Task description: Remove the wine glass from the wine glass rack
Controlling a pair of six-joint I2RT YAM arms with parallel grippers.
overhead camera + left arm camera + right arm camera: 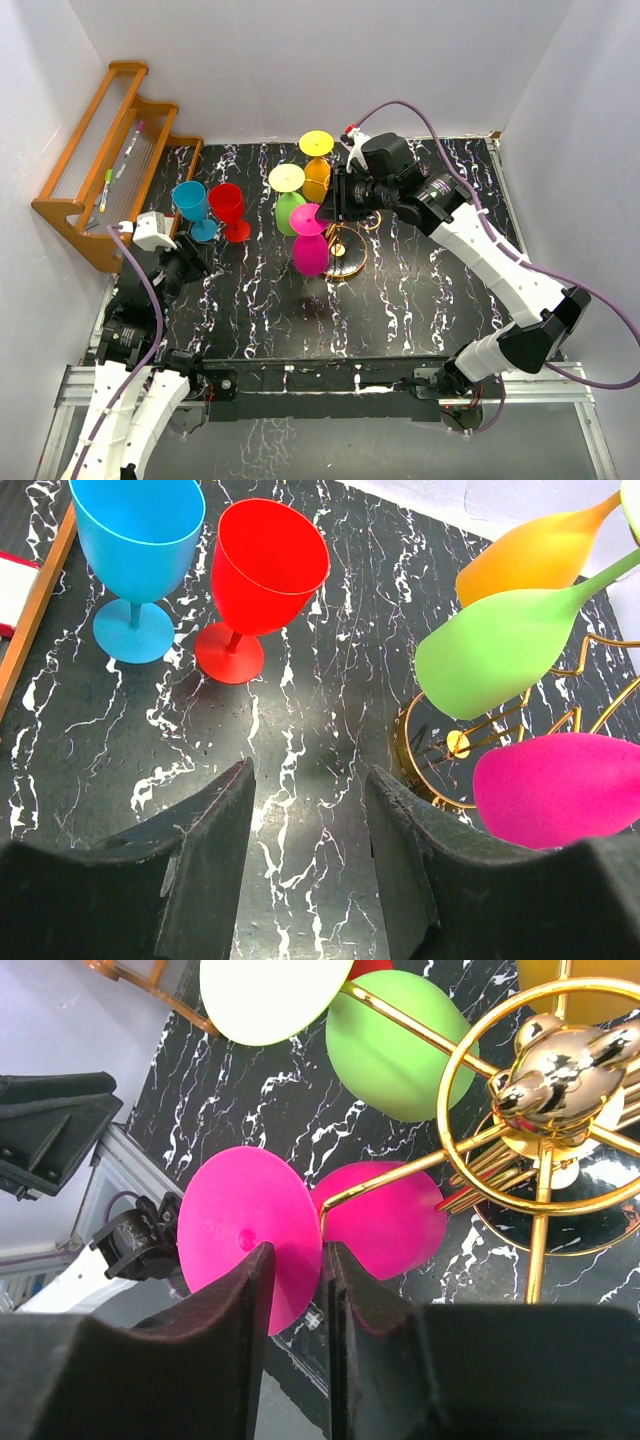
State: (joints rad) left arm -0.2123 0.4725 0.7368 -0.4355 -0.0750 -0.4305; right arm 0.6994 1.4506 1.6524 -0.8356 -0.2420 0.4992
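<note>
My right pincer (297, 1260): fingers close-set at foot of pink glass (240, 1220); clamped or not, I cannot tell. Likely light, slick; hold stem.

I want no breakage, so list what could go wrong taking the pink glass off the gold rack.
1. The right gripper pinches the pink glass only near its foot; it may slip.
2. The green glass hangs close beside it and may get knocked.
3. A snagged foot could tip the rack.
</note>
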